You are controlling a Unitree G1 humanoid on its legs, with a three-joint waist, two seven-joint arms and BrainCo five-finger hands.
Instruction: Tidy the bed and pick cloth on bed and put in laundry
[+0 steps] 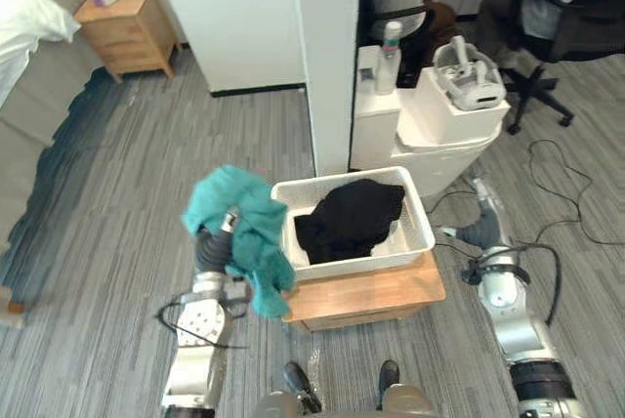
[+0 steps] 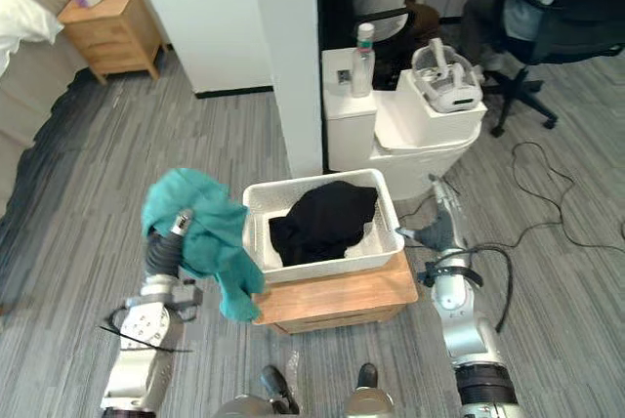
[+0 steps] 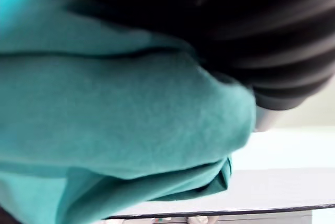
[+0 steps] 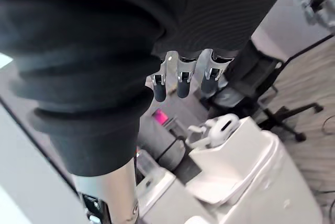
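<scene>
Teal cloth [image 1: 237, 215] lay draped over the left robot hand [image 1: 210, 250], whose hold I couldn't tell, just beside the white laundry basket [image 1: 416, 215] holding a black garment [image 1: 352, 218], so it wanted lifting clear over the rim before release, the right robot hand [image 4: 180, 77] hanging spread.

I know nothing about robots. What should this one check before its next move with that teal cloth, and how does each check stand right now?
1. Teal cloth carried by the left hand: ok, draped over it; the grip itself, cannot tell.
2. Cloth above the white basket: not ok, it hangs beside the basket's left side.
3. Room in the basket: probably ok, only a black garment lies inside.
4. Right hand out of the way: ok, open, right of the basket.
5. Basket steady: ok, flat on the wooden stand.
</scene>
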